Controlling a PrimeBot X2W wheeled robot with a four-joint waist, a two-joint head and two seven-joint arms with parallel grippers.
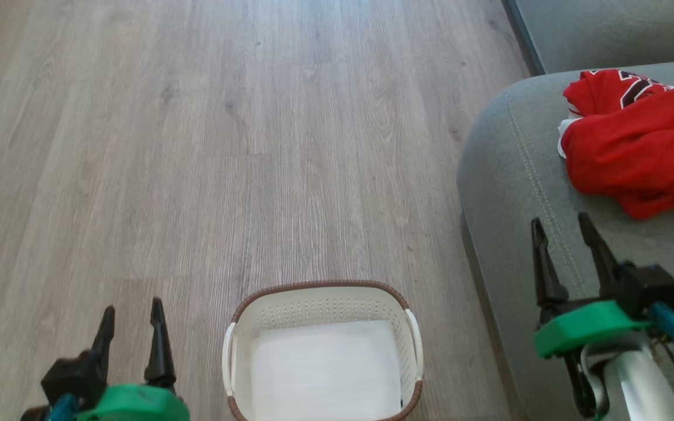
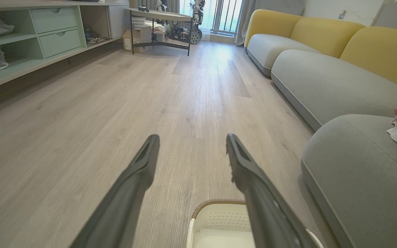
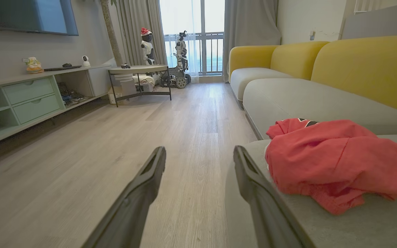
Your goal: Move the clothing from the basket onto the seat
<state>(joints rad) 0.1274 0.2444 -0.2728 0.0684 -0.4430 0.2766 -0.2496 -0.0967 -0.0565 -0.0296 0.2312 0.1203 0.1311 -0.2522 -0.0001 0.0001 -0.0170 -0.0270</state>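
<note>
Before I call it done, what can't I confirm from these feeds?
The basket: near end cut off by the head view's bottom edge; the left gripper has a finger across part of it in the left wrist view.
The clothing: runs past the head view's right edge; crumpled, so piece count unclear.
The seat: far side beyond that same edge.

red clothing (image 1: 635, 146), grey-green seat (image 1: 512, 175), white perforated brown-rimmed basket (image 1: 319, 310)
</note>
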